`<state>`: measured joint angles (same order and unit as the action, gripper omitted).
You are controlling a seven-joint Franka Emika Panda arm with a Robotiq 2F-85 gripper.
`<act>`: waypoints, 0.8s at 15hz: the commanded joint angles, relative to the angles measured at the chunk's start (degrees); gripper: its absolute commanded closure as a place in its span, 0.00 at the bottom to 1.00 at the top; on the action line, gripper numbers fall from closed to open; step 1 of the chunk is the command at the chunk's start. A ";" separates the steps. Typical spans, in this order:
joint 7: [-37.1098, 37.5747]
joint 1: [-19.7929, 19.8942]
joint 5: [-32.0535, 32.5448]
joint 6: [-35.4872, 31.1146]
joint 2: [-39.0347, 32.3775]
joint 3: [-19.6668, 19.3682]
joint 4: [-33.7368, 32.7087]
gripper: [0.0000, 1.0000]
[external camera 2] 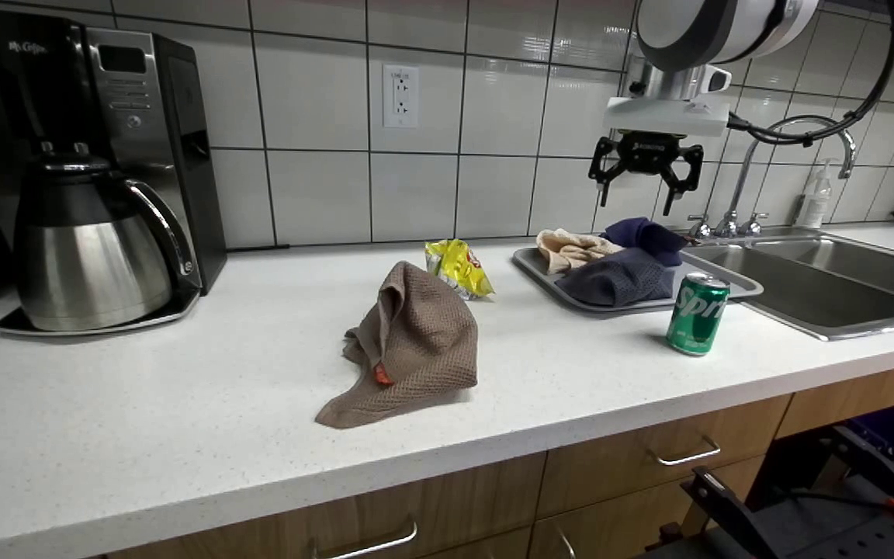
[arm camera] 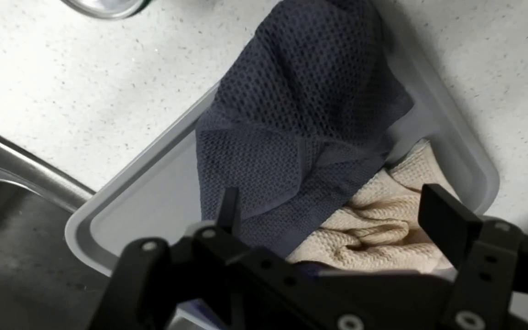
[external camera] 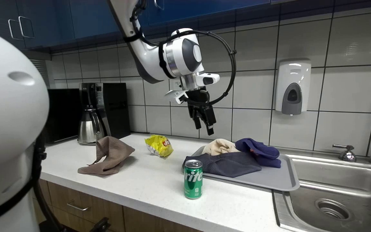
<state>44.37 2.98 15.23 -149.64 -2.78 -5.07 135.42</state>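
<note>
The end effector (external camera 2: 635,206) hangs spread wide, holding nothing, above a gray tray (arm camera: 149,201) on the white surface (external camera 2: 222,388). In an exterior view, around the dark cloth (external camera 2: 621,277) on the tray, a cream cloth (external camera 2: 575,248) lies at ten o'clock and a purple cloth (external camera 2: 643,234) at one; off the tray, an upright green can (external camera 2: 698,318) stands at four, a yellow bag (external camera 2: 459,268) at nine, a brown cloth (external camera 2: 424,349) at eight.

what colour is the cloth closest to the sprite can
Dark blue-grey; that cloth shows best in the wrist view.

Wrist view: purple cloth (arm camera: 310,268) mostly hidden
</note>
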 commanded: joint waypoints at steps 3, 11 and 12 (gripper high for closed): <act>-3.46 1.29 -2.66 -1.64 -6.60 -2.58 -6.36 0.00; -3.05 0.71 -4.47 -1.55 -15.14 -6.51 -15.39 0.00; -2.91 0.67 -4.78 -1.59 -16.24 -6.91 -16.50 0.00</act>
<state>42.74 3.69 12.26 -151.32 -15.27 -10.94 123.44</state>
